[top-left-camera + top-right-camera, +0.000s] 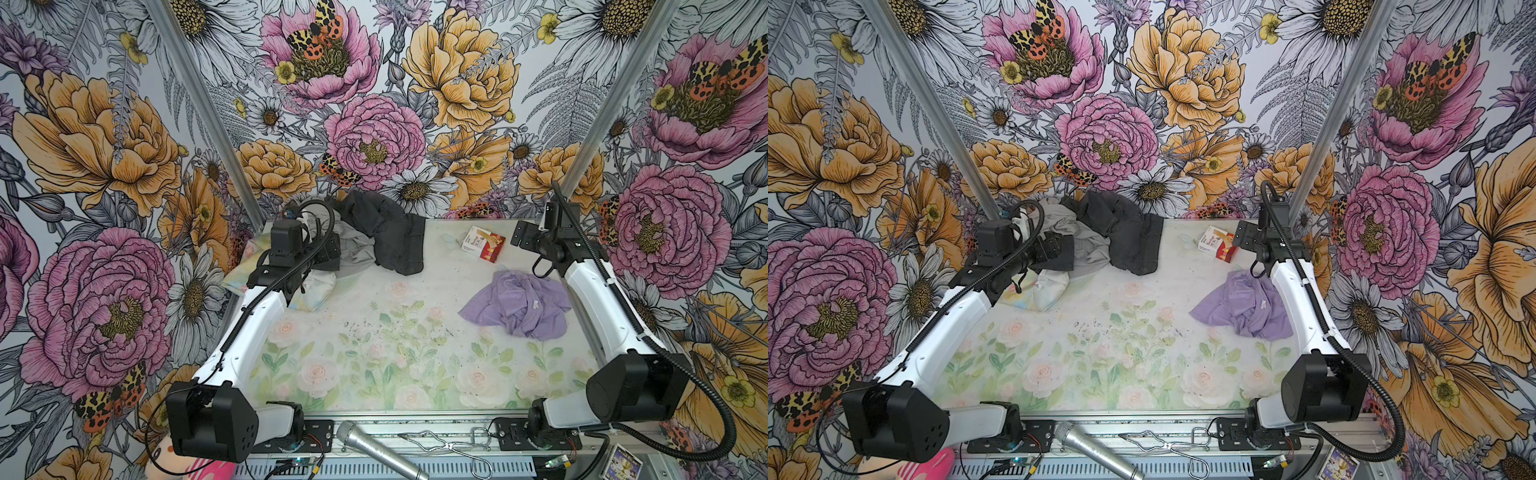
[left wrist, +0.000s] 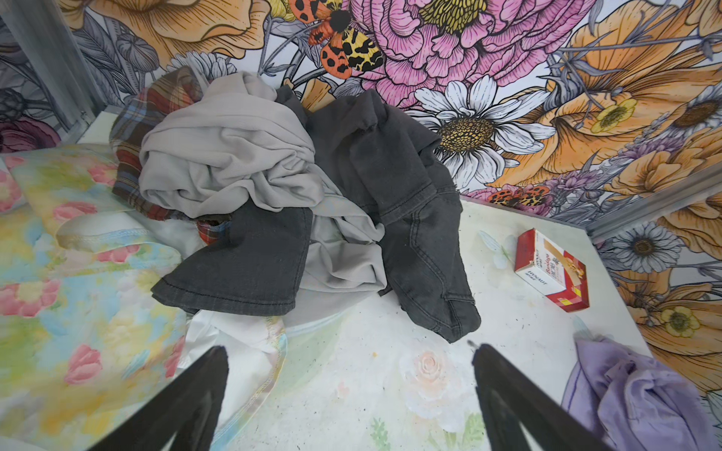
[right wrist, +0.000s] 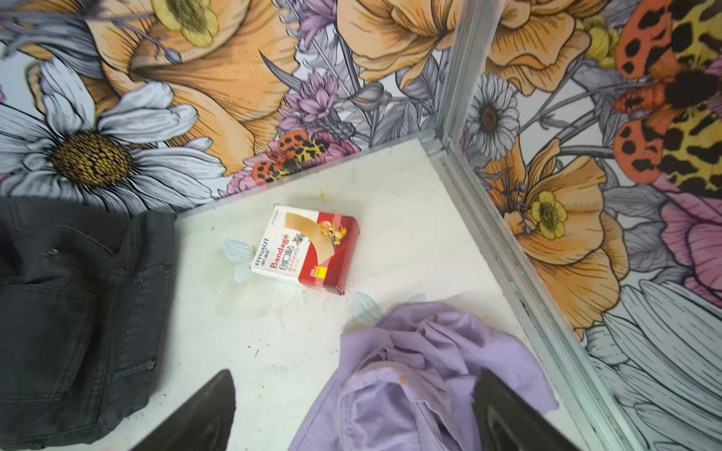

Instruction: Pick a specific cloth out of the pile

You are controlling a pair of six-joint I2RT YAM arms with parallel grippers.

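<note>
**Robot-manipulation test cell, laboratory setting.** Two white-and-black arms, the left arm [image 1: 253, 328] and the right arm [image 1: 598, 307], are bolted through black mounting plates [image 1: 318, 432] to an aluminium front rail [image 1: 415, 428]. Aluminium posts [image 1: 199, 104] frame the enclosure. Its wall panels [image 1: 104, 124] carry a printed pattern of large flowers, and the table [image 1: 374, 374] bears a paler rose print. Loose wiring and a small circuit board [image 1: 297, 462] lie exposed below the rail. Unrelated props share the workspace: a pile [image 1: 374, 232] of garments, a lavender cloth [image 1: 515, 303], a bandage box [image 1: 484, 243], a microphone [image 1: 374, 446] and wire tongs [image 1: 440, 444].
</note>
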